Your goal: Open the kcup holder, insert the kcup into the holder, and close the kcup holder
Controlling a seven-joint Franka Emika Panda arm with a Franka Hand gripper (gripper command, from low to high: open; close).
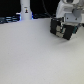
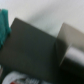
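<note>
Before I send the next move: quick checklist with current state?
1. Gripper located: ok. It is low over the table, at the exterior view's right.
2. Jaws open or shut: shut. Whether they grip the Kcup holder: cannot tell, too blurred in both views.
3. Kcup holder in sight: ok. A dark boxy surface fills much of the wrist view.
4. Holder drawer open: cannot tell. No drawer front or cup slot is distinguishable.
5. Kcup located: cannot tell. There is only a blurred teal shape beside the holder, and it is not identifiable.
6. White post out of the way: ok. It stands upright, well apart from the gripper, towards the exterior view's left.
</note>
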